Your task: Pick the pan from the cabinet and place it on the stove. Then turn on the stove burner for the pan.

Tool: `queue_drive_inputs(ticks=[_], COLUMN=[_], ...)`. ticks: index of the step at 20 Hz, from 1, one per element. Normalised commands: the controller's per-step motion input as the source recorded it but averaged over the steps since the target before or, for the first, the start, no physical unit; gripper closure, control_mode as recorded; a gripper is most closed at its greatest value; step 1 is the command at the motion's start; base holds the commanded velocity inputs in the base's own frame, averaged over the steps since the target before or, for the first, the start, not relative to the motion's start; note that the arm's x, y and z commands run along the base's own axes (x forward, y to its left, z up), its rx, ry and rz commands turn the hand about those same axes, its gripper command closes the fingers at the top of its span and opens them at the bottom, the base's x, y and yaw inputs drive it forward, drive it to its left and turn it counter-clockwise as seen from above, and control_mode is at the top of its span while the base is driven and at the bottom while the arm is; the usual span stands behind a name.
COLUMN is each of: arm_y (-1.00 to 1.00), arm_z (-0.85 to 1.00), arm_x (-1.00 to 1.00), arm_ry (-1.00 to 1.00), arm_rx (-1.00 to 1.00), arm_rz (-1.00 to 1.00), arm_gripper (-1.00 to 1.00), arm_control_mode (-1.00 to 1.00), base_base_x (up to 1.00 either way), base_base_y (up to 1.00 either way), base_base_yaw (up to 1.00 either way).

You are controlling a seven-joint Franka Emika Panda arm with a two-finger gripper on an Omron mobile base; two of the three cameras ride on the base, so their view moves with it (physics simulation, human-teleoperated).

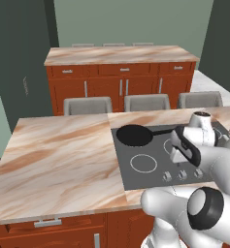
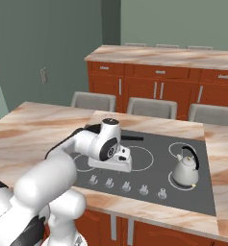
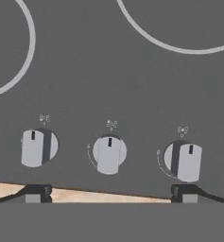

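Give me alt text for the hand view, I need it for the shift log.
Looking straight down on the stove, the open gripper hovers above a row of three grey knobs, roughly centred over the middle knob. Thin white burner rings curve in at the top, and a strip of marble counter shows between the fingertips.

Grey-green walls (image 1: pixel 126 22), marble-top island (image 1: pixel 58 155), red-brown cabs w/ silver handles (image 1: pixel 121 87), 3 grey chairs (image 1: pixel 146 102)

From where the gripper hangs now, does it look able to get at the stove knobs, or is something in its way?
Probably yes. The gripper is open above the row of knobs, the middle knob lying between its fingertips with bare stove glass around it. The pan and kettle sit farther back.
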Motion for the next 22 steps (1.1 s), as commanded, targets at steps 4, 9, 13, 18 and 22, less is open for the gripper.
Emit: queue_drive_inputs(ticks=[4, 9, 13, 18, 22], arm_y=[0.01, 0.01, 0.01, 0.00, 0.00], arm_z=[-0.22, -0.15, -0.12, -0.12, -0.14], arm_x=[0.00, 0.00, -0.01, -0.02, -0.02], arm_ry=[0.00, 0.00, 0.00, 0.00, 0.00], arm_rx=[0.00, 0.00, 0.00, 0.00, 0.00], arm_rz=[0.00, 0.00, 0.00, 0.00, 0.00], arm_gripper=[-1.00, -1.00, -1.00, -1.00, -1.00], arm_control_mode=[-1.00, -1.00, -1.00, -1.00, -1.00], base_base_x=[0.00, 0.00, 0.00, 0.00, 0.00], base_base_y=[0.00, 0.00, 0.00, 0.00, 0.00], base_base_yaw=[0.00, 0.00, 0.00, 0.00, 0.00])
